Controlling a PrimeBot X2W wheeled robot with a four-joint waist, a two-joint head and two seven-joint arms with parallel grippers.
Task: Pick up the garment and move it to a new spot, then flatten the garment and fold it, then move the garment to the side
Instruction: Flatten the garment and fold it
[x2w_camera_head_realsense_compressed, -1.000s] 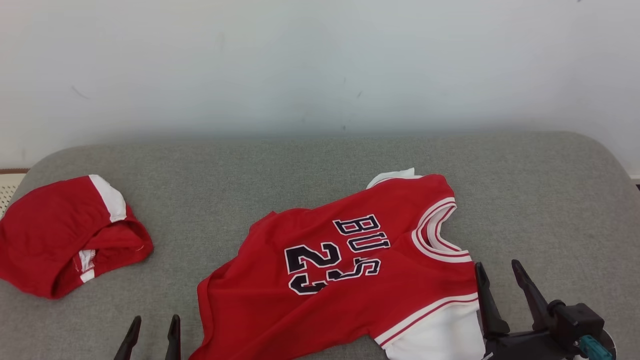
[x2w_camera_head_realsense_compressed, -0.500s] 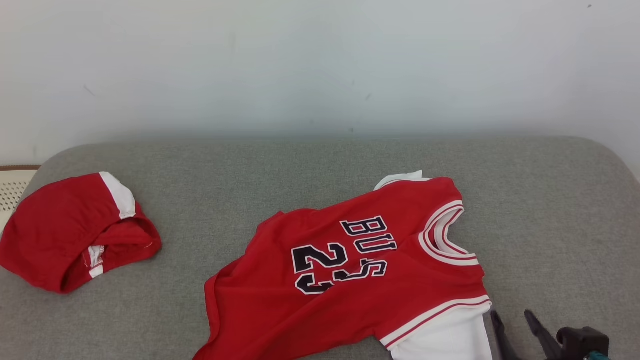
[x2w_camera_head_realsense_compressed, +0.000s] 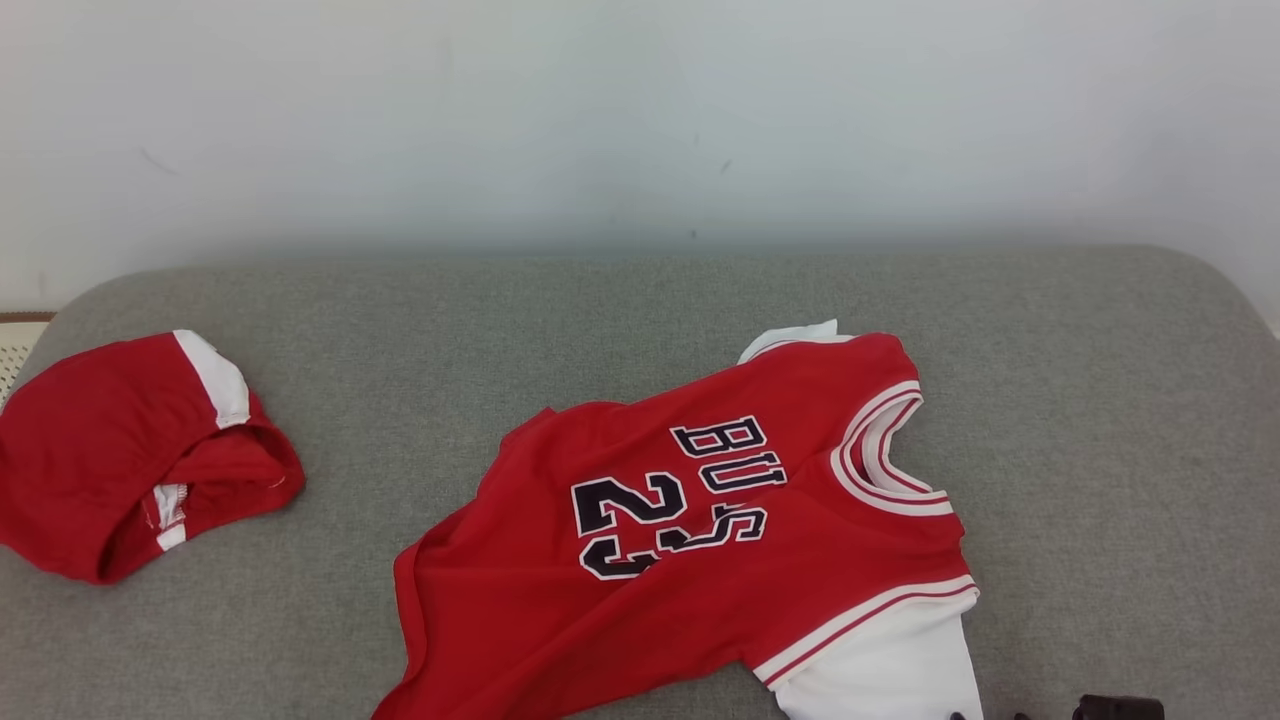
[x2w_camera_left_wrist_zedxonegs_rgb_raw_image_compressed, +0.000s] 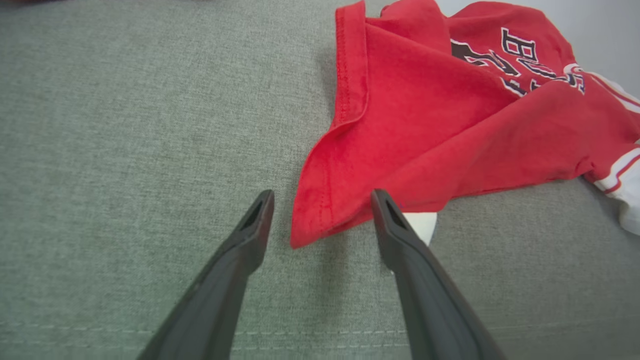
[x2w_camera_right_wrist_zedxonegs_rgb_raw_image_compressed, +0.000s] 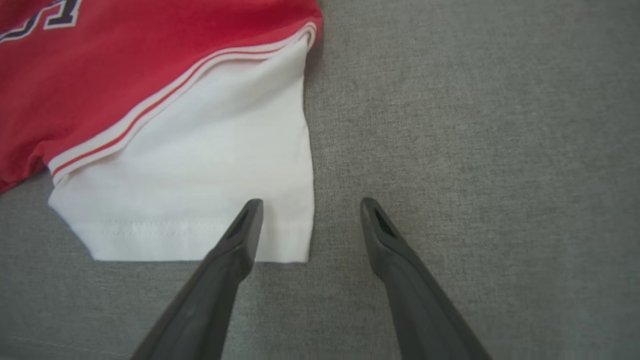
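drawn back since earlier, the right pincer (x2w_camera_right_wrist_zedxonegs_rgb_raw_image_compressed: 311, 201) was held open by the jersey (x2w_camera_head_realsense_compressed: 700, 540), which was laid on the grey cushion (x2w_camera_head_realsense_compressed: 480, 330); the left pincer (x2w_camera_left_wrist_zedxonegs_rgb_raw_image_compressed: 322, 196) was spread wide at its hem.

A red jersey (x2w_camera_head_realsense_compressed: 700, 560) with dark lettering and the number 23 lies rumpled on the grey cushion (x2w_camera_head_realsense_compressed: 500, 330), collar toward the right, its white sleeve (x2w_camera_head_realsense_compressed: 890, 670) at the bottom edge. A second red garment (x2w_camera_head_realsense_compressed: 110, 450) lies well apart at the left, below a pale wall (x2w_camera_head_realsense_compressed: 640, 120).
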